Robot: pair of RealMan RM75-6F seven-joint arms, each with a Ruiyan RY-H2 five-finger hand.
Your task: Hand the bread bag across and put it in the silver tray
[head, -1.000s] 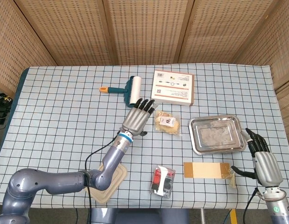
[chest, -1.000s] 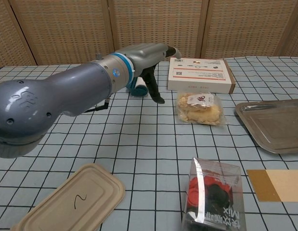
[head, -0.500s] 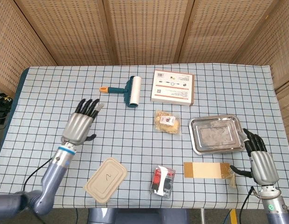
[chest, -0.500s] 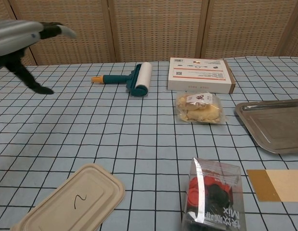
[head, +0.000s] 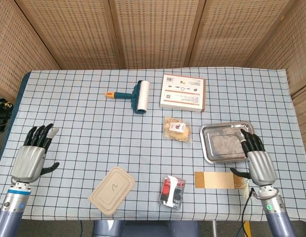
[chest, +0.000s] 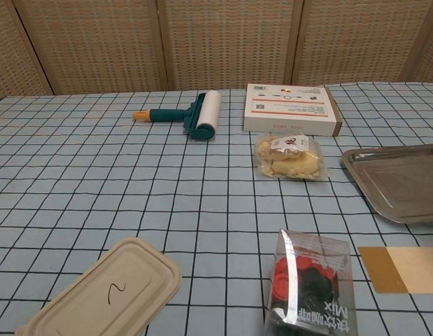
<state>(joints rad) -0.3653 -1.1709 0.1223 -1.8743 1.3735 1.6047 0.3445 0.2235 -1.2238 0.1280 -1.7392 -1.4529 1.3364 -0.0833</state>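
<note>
In the head view, the left hand (head: pixel 31 154) has pulled back from the clear bag of bread (head: pixel 176 129) to the table's near-left edge, fingers spread, holding nothing. The right hand (head: pixel 256 159), also spread and empty, has crept up over the near-right corner of the shiny silver metal tray (head: pixel 208 133). The bag lies untouched, well left of that hand, so pickup seems restarted.

In the chest view, neither hand shows; bare checked cloth surrounds the bag (chest: pixel 288 155).

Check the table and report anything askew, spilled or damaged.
Nothing stands out. The bread bag lies intact on the cloth left of the silver tray, which sits flat and empty. The lint roller, box and snack pouch look undisturbed. Both the left hand and right hand hold nothing.
</note>
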